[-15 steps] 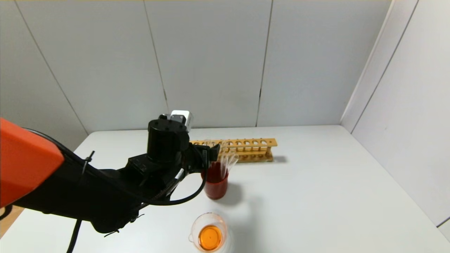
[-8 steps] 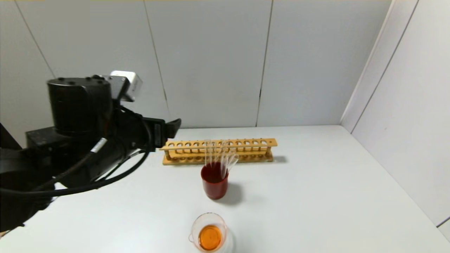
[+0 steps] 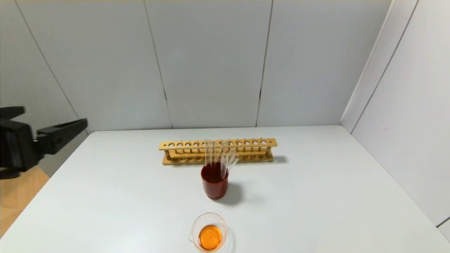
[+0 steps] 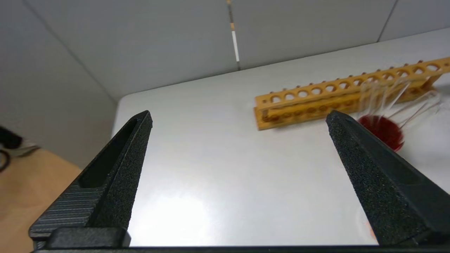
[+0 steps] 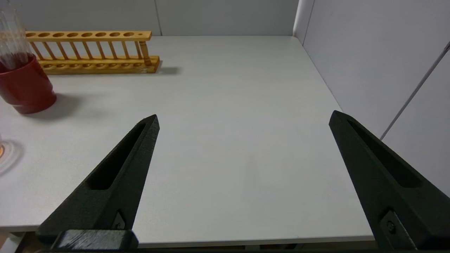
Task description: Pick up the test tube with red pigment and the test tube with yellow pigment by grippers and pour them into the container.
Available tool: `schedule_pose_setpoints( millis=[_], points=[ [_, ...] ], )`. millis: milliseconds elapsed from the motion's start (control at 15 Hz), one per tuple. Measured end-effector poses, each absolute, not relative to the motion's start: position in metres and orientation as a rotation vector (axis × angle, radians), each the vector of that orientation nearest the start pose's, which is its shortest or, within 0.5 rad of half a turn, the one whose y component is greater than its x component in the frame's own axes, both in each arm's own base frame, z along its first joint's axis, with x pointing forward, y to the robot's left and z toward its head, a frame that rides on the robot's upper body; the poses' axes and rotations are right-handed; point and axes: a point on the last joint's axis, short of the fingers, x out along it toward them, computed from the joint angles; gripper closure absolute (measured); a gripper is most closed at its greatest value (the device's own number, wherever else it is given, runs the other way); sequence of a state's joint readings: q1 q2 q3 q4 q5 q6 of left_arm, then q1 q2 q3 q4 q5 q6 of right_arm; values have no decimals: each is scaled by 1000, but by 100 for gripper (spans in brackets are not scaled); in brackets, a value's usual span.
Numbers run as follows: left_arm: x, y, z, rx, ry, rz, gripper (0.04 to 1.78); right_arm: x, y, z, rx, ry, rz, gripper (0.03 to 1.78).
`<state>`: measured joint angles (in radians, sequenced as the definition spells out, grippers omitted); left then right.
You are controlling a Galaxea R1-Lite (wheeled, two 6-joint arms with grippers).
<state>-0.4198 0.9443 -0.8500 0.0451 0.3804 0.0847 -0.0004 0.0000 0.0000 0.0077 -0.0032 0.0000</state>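
The container [image 3: 209,232], a low clear glass dish, holds orange liquid near the table's front edge. Behind it several clear test tubes [image 3: 221,158] lean in a dark-red cup [image 3: 214,184]. Their bases are hidden inside it, so the test tube with red pigment and the test tube with yellow pigment cannot be picked out. My left gripper [image 3: 52,117] hangs open and empty beyond the table's left edge, far from the cup. In its wrist view, the left gripper [image 4: 240,114] frames bare tabletop. My right gripper [image 5: 245,116] is open and empty over the table's near right edge.
A wooden test tube rack [image 3: 218,151] with empty holes lies across the table behind the red cup; it also shows as the rack [image 4: 344,93] and the rack [image 5: 91,52]. Grey wall panels close the back and right sides. Wooden floor [image 3: 17,189] shows past the left edge.
My left arm has drawn back from the red cup, swinging up and left off the table, its jaws open throughout. The tubes, cup and container have not moved.
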Motion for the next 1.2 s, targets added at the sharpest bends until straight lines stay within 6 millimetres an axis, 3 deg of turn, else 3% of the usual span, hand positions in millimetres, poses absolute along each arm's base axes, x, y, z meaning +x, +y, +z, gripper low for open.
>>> schedule_pose_setpoints(
  millis=[133,333,800,1000,1200],
  points=[
    [68,-14,287,162,111,34,7,-23,0,75,0,8,-4,11],
    [23,3,275,183,94,116,7,-23,0,75,0,8,-4,11],
    [-60,4,238,151,-125,71,7,-23,0,75,0,8,-4,11],
    [-77,0,206,159,-229,-51,7,-23,0,75,0,8,-4,11],
    [-69,-2,174,138,-261,-83,7,-23,0,75,0,8,-4,11]
  ],
)
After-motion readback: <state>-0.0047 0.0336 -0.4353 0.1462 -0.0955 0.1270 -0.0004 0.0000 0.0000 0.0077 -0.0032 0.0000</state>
